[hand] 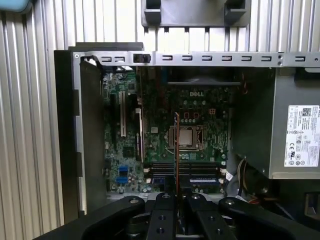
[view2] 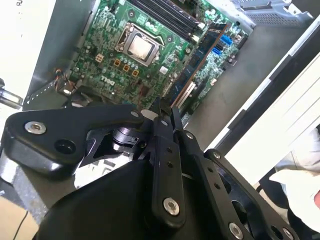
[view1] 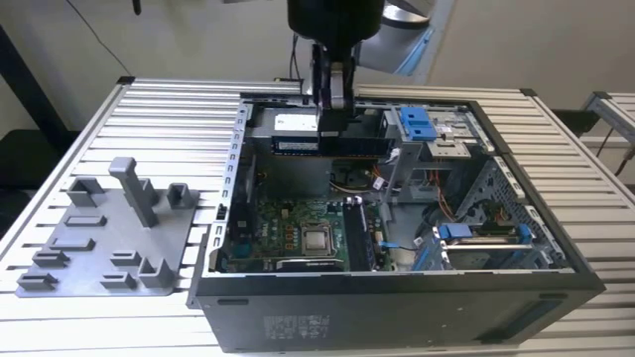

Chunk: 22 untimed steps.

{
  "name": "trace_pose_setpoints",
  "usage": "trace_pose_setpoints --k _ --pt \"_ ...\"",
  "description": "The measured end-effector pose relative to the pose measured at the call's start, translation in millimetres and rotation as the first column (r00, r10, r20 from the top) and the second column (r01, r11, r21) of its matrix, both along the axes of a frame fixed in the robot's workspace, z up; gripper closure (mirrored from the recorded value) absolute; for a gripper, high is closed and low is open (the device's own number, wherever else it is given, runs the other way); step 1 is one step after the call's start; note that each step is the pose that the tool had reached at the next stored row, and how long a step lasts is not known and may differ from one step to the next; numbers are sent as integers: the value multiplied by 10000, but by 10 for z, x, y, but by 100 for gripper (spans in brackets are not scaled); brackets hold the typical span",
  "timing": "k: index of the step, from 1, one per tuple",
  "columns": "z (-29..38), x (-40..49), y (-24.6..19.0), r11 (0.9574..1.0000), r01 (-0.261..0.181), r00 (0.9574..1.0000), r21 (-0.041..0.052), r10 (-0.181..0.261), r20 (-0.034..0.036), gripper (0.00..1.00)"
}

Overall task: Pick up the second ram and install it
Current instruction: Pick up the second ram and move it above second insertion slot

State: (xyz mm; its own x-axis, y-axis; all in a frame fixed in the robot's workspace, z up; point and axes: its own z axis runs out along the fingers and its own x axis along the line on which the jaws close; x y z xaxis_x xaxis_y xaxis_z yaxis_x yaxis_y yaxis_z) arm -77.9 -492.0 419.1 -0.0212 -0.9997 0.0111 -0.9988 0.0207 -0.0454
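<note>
My gripper (view1: 331, 128) hangs over the back of the open computer case (view1: 397, 297), shut on the second ram (view1: 329, 146). The ram is a dark stick with a small white label, held level above the motherboard (view1: 288, 223). In the first wrist view the ram (hand: 176, 150) shows edge-on as a thin line running out from the gripper (hand: 177, 196), over the CPU socket (hand: 186, 136) and the memory slots (hand: 192, 170). In the second wrist view the ram (view2: 200, 55) reaches out from the gripper (view2: 163, 113) above the board.
A grey fixture plate (view1: 109, 230) with upright holders lies on the slatted table (view1: 159, 111), at the exterior view's left of the case. Inside the case are the power supply (hand: 295, 135), blue drive clips (view1: 417, 123) and loose cables (view1: 397, 245).
</note>
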Motion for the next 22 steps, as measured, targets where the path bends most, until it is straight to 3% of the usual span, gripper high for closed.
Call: trace_pose_setpoints --k 22 --pt "0 402 0 10000 0 10000 0 0 0 86"
